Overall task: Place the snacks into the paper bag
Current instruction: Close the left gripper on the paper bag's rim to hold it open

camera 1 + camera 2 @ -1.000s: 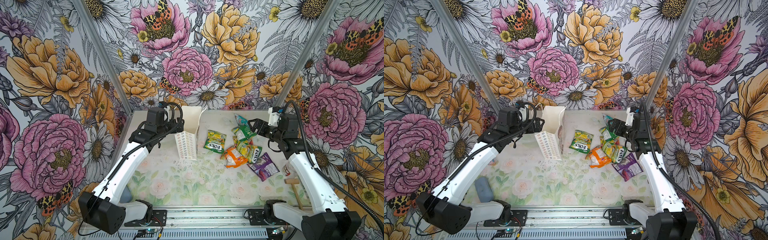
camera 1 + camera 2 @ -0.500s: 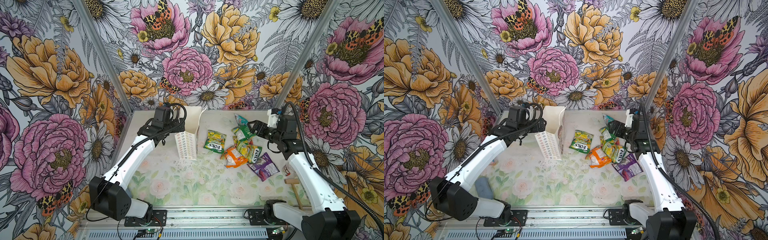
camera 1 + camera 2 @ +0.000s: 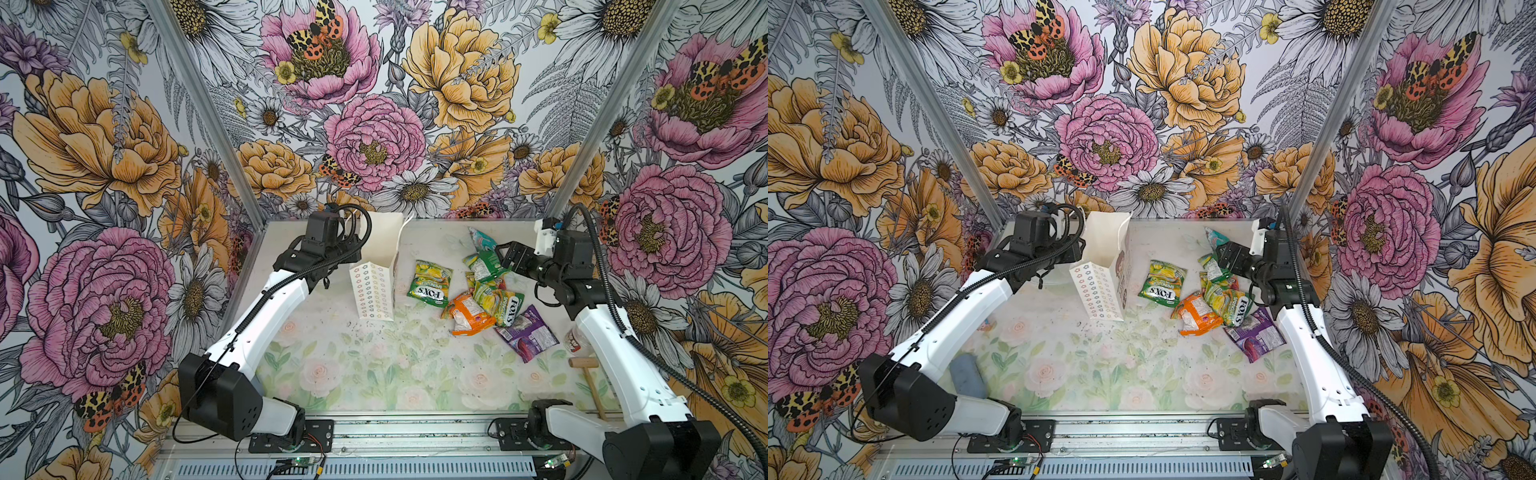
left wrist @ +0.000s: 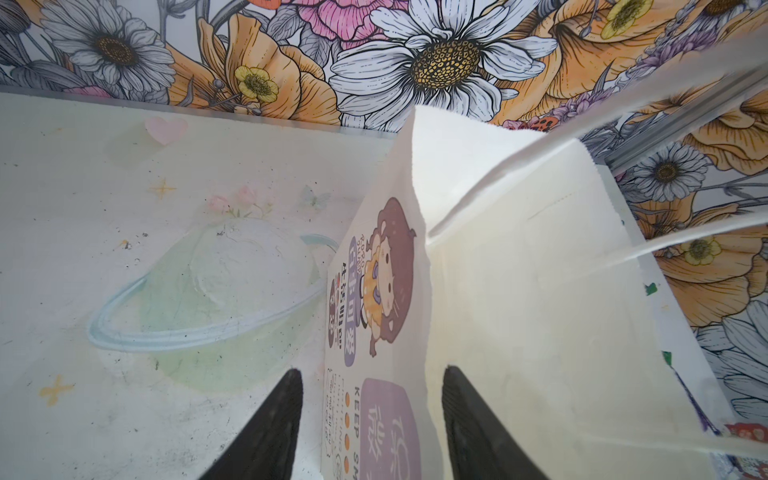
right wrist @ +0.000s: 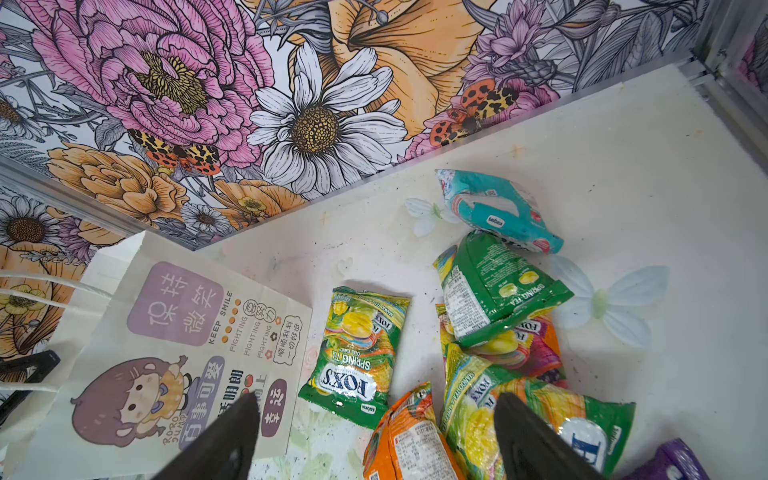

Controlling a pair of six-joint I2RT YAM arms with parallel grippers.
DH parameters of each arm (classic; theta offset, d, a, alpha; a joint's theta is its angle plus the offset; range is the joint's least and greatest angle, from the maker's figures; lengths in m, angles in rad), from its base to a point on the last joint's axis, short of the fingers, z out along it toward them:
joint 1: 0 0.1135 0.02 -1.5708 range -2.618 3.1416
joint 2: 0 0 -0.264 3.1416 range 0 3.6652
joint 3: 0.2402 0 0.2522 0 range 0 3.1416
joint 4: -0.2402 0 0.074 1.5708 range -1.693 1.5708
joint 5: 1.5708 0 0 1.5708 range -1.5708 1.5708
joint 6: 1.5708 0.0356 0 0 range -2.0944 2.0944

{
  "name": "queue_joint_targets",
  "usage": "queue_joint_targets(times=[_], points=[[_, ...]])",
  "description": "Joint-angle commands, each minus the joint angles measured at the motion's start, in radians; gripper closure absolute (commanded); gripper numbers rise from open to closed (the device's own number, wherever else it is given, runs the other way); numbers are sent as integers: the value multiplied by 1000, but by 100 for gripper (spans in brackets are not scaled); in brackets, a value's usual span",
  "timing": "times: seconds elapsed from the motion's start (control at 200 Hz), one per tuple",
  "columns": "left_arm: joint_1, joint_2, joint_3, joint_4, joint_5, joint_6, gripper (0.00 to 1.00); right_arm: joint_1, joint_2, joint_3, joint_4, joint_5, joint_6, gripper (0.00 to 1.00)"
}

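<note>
On the floral desk (image 3: 374, 374) the bag (image 3: 372, 291) stands beside the loose snacks (image 3: 482, 299). Its wall is straddled by the half-spread left hand (image 4: 372, 374); the right hand (image 5: 376, 399) is spread, empty. The bag could be tipped by an askew pinch.

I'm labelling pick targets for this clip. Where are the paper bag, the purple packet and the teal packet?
paper bag (image 3: 372, 291): in a top view, on its flower-printed front face.
purple packet (image 3: 526, 338): in a top view, on the packet's middle.
teal packet (image 5: 494, 208): in the right wrist view, on the packet's middle.
</note>
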Motion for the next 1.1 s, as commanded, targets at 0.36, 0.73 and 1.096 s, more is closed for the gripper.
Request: queue_joint_targets(times=[0.36,0.73,1.096], points=[[9,8,-4,36,56,-12,52,5,-7,-3,4,2,21,12],[11,8,-9,36,55,-5,61,7,-15,-9,5,-4,29,11],[10,36,-5,42,66,-15,65,7,-20,-12,4,-6,31,12]])
